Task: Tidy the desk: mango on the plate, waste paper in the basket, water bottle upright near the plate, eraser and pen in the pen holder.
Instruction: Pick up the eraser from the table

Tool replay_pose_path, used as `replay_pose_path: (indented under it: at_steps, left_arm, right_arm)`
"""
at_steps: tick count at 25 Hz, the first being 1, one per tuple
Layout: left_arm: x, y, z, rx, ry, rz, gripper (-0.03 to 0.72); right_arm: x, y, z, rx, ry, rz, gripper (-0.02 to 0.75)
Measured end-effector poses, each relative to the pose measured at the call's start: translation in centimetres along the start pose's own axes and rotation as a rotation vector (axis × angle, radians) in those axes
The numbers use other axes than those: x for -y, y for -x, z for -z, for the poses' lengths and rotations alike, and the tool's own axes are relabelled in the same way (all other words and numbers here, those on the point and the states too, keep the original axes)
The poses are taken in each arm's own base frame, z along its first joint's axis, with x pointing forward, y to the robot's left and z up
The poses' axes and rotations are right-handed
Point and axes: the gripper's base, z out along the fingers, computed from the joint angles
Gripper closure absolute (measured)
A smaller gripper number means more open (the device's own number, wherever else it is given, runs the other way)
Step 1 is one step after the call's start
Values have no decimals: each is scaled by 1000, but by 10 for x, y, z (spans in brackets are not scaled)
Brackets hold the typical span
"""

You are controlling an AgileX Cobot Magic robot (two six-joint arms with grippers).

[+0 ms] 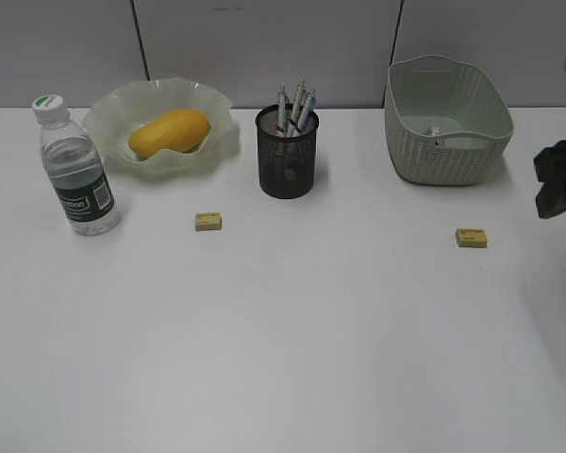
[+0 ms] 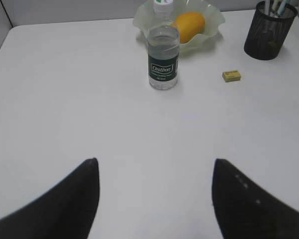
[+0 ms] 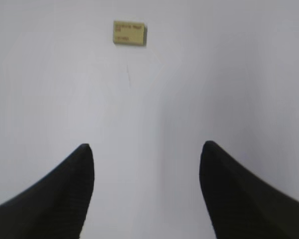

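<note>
You have a plain white desk against a grey panelled wall; both the left gripper and the right gripper hang spread and empty.

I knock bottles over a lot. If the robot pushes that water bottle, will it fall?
Probably, if pushed up high: the water bottle stands upright, tall and narrow on the desk. It looks nearly full, so likely heavy for its size and steadier against a low push. Its smooth clear plastic may be slippery.
</note>
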Motion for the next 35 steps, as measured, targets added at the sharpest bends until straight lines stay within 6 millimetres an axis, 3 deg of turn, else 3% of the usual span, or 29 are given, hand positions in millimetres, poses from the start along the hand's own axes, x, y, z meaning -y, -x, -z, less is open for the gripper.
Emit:
replay_pose_path:
  at_steps: [5, 13, 17, 25, 35]
  left_arm:
    - [0, 0, 0, 1, 0, 0, 148]
    - [0, 0, 0, 0, 1, -1, 150]
    - [0, -1, 0, -1, 1, -1, 150]
    - [0, -1, 0, -1, 1, -1, 150]
    - [0, -1, 0, -1, 2, -1, 151]
  right_arm:
    - [-5, 19, -32, 27, 9, 5, 208]
    - [-9, 28, -100, -59, 4, 18, 207]
    - [-12, 36, -125, -86, 2, 18, 207]
    - [-15, 49, -153, -101, 0, 19, 207]
    - [-16, 41, -173, -154, 6, -2, 207]
